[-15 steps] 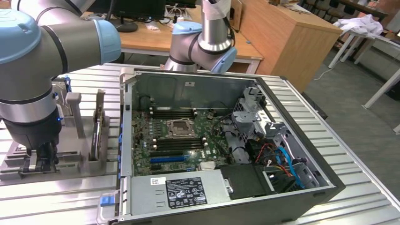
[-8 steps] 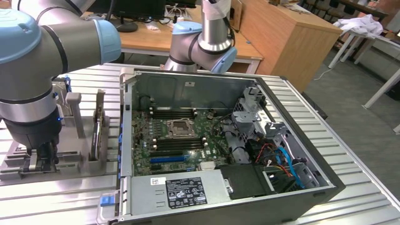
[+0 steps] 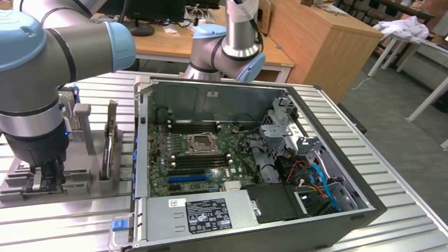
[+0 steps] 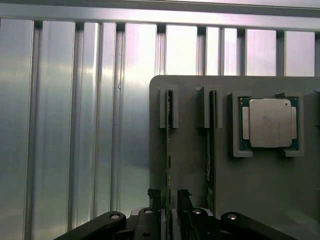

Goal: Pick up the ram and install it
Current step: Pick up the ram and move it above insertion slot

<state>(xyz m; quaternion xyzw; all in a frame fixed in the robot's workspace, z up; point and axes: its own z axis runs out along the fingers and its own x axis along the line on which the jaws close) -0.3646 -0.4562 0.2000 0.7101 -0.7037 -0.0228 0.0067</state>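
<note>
The ram (image 4: 169,150) stands on edge in the grey holder (image 4: 190,170), in the slot nearest the holder's edge, with a second stick (image 4: 211,150) beside it and the processor (image 4: 270,122) beyond. The gripper (image 4: 169,194) straddles the ram's end, released, with a sliver of gap on each side. A good grasp likely needs centring, then a square squeeze on both flat faces without tilting.

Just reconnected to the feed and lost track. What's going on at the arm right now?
The arm's gripper is down over the grey holder beside the open computer case. Its jaws are open on either side of one ram stick, which stands on edge in its slot and is not yet lifted. A second stick and the processor sit in the same holder. The motherboard's memory slots look unfilled.
</note>
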